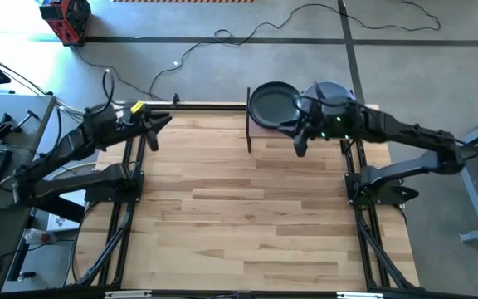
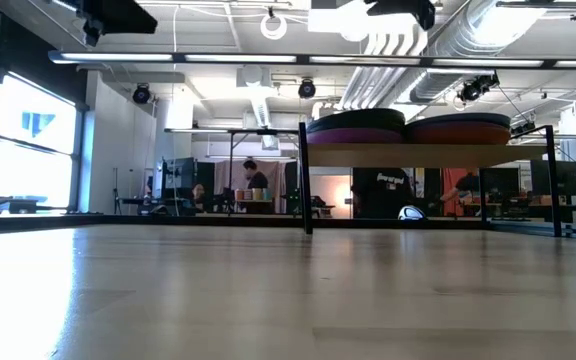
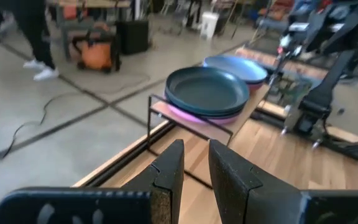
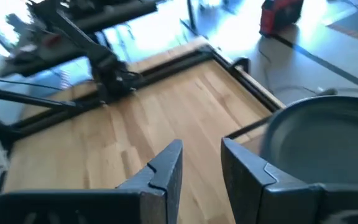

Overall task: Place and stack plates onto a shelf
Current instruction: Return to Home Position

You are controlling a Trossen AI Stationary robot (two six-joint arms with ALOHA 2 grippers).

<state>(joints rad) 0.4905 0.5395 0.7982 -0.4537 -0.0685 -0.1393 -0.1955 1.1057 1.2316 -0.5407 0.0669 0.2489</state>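
Stacking looks done: you have the plates (image 1: 272,104) in two piles side by side on the shelf (image 2: 418,155) at the table's far edge, none on the tabletop (image 1: 239,216). Your right gripper (image 4: 201,155) hovers beside the shelf's front, fingers apart and empty; the left gripper (image 3: 194,155), likewise parted, sits well away — open board for both.

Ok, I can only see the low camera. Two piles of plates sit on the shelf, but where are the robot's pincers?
Observer: The right pincer hangs just by the shelf's front edge.
Operator: Is it holding a plate?
Observer: No. Its wrist view shows its fingers open with nothing between them.
Operator: And the other one?
Observer: The left pincer is near the table's far left corner, apart from the shelf, and it is empty too.
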